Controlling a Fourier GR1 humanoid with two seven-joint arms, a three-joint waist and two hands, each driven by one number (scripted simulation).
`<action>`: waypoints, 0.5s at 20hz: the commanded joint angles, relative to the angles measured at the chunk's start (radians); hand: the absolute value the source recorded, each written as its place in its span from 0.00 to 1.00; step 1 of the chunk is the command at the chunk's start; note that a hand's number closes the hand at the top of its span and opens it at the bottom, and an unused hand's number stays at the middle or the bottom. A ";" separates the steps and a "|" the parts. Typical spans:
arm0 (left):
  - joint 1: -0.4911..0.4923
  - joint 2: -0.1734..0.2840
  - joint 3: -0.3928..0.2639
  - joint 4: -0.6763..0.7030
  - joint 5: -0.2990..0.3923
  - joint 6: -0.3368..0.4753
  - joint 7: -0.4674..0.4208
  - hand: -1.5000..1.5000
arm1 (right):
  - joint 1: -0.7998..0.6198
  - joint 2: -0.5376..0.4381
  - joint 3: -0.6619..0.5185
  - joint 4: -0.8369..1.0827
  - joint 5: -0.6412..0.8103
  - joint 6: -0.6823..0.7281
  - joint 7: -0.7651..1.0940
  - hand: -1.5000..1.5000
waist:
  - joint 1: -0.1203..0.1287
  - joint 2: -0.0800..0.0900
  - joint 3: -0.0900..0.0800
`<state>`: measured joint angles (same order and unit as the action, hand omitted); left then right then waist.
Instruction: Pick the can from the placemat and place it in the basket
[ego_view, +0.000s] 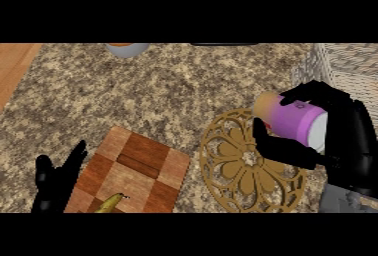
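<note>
Item under inspection: the can (289, 121), purple-bodied with a tan end face and a pale band at its other end. It is off the counter surface, lying tilted on its side in the right hand (347, 137), tan end pointing toward the left and far side. It sits above the right rim of the placemat (247, 162) and just short of the basket (343, 62).

Right hand: closed around the can. Its fingers (314, 92) curl over the far side of the can's body, and the thumb (284, 150) crosses beneath the near side. The can is pinched between them. The grey forearm enters from the lower right corner.

Placemat: round, golden, with an openwork flower pattern, lying flat on the speckled stone counter (148, 95), right of centre and toward the near edge. Whether the can touches it cannot be told.

Basket: pale woven wall, at the counter's far right corner, only partly in view.

Further items: a checkered wooden cutting board (140, 167) lies left of the placemat, near the front edge, with a banana (111, 204) on its near end, cut off by the frame. A grey and orange vessel (127, 49) stands at the far edge, mostly out of view.

Left hand (55, 185): at the lower left, beside the board, fingers straight and upward, holding nothing.
</note>
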<state>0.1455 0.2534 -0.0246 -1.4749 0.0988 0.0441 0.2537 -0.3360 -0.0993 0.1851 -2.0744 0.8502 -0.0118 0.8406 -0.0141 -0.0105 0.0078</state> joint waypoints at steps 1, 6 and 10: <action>0.019 -0.020 -0.002 0.050 0.015 -0.014 0.014 0.50 | -0.107 -0.083 -0.180 -0.132 -0.069 0.120 0.109 1.00 | 0.001 0.007 -0.009; 0.014 0.004 0.014 0.048 0.017 -0.044 0.007 0.50 | -0.337 -0.171 -0.358 -0.033 -0.139 0.201 0.220 1.00 | 0.016 0.008 -0.009; 0.026 -0.030 -0.005 0.067 -0.005 -0.027 -0.008 0.50 | -0.397 -0.279 -0.481 0.038 -0.227 0.257 0.232 1.00 | 0.015 0.008 -0.009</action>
<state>0.1331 0.2552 -0.0097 -1.4573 0.1059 0.0081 0.2381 -0.6132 -0.2926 -0.1865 -2.0940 0.6841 0.1682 0.9892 -0.0029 -0.0079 0.0076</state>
